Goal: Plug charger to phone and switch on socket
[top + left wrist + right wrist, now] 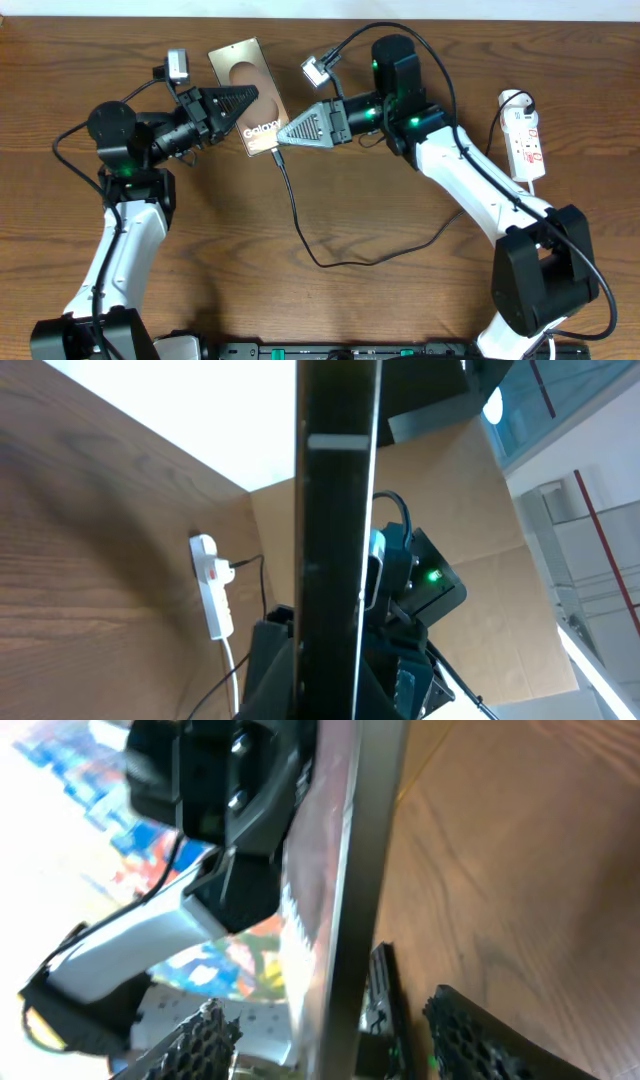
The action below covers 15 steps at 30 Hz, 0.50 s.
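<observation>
The phone (248,80), bronze with "Galaxy" on it, is at the back centre, gripped at its left edge by my left gripper (238,104). In the left wrist view the phone (335,550) shows edge-on as a dark upright bar between the fingers. My right gripper (290,133) is at the phone's lower right corner, its fingers spread either side of the phone's edge (350,870). The charger cable (298,225) ends at that corner (278,150); I cannot tell whether the tip is in the phone. The socket (525,140) lies at the far right.
The black cable loops across the middle of the wooden table (380,258) toward the right arm. The socket's white cord (535,195) runs down beside the right arm. The socket also shows in the left wrist view (212,585).
</observation>
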Each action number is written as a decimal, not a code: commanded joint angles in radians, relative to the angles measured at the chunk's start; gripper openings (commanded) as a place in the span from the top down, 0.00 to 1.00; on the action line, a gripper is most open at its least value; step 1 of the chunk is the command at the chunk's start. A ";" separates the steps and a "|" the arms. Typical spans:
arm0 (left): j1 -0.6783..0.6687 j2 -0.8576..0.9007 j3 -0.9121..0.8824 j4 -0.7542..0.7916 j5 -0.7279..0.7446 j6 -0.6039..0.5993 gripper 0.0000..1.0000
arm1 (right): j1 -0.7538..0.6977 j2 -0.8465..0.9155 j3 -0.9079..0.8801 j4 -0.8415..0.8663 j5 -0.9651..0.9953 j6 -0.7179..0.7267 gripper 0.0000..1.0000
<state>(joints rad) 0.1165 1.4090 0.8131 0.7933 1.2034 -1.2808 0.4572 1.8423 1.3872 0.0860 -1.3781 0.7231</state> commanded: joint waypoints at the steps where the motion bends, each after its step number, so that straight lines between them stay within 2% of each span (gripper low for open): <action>1: 0.005 -0.011 0.009 0.016 0.015 0.025 0.93 | 0.003 0.006 0.015 -0.011 -0.092 -0.040 0.40; 10: 0.005 -0.011 0.009 0.016 0.005 0.024 0.93 | 0.032 0.006 0.015 -0.182 -0.091 -0.245 0.56; 15: 0.005 -0.011 0.009 0.016 0.005 0.024 0.93 | 0.046 0.006 0.015 -0.195 -0.088 -0.269 0.71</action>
<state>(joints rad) 0.1177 1.4090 0.8131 0.7933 1.2026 -1.2766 0.4927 1.8423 1.3891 -0.1081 -1.4464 0.5148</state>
